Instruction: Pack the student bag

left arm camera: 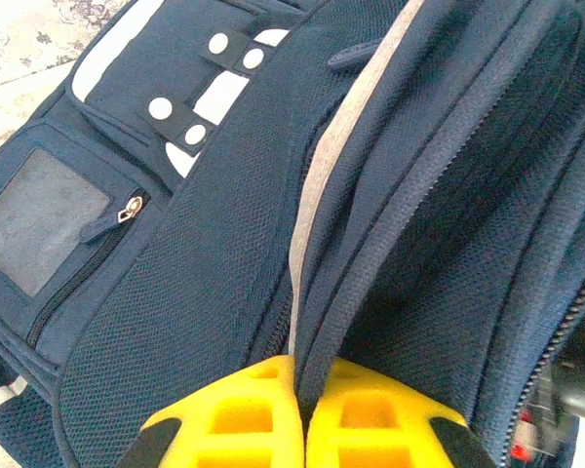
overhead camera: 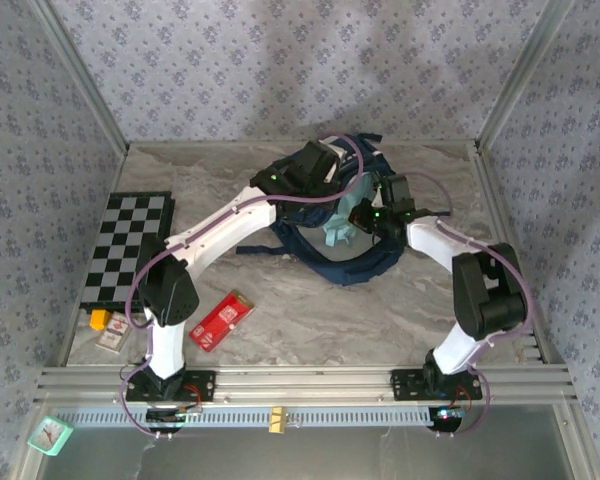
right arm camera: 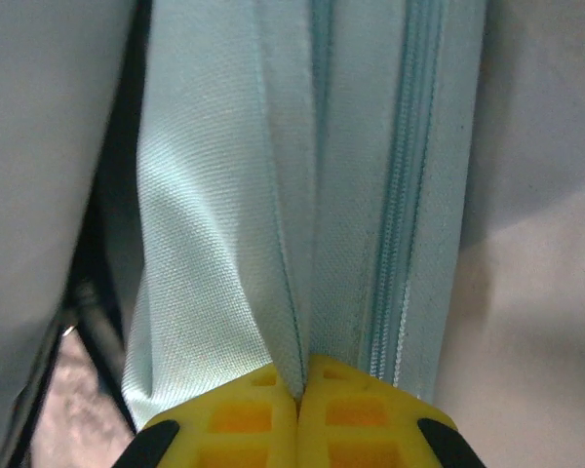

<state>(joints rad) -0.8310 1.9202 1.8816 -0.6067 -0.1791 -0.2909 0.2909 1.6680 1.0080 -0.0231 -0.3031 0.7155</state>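
Note:
The student bag [overhead camera: 346, 272], navy blue with white trim, lies at the back middle of the table. My left gripper [overhead camera: 335, 178] is over its top, and its yellow fingers [left arm camera: 244, 409] are shut on a navy fabric edge of the bag [left arm camera: 205, 253] beside a zip. My right gripper [overhead camera: 359, 215] reaches in from the right. It is shut on a fold of a pale blue zipped pouch [right arm camera: 214, 214], which shows at the bag's opening [overhead camera: 335, 236]. The pinch point of each gripper sits low in its wrist view: left gripper [left arm camera: 302, 375], right gripper [right arm camera: 300, 385].
A black-and-white chessboard [overhead camera: 130, 245] lies at the left. A red packet [overhead camera: 221, 320] rests near the left arm's base, with a small orange item [overhead camera: 100, 319] and a card box [overhead camera: 113, 338] at the front left corner. Metal frame posts edge the table.

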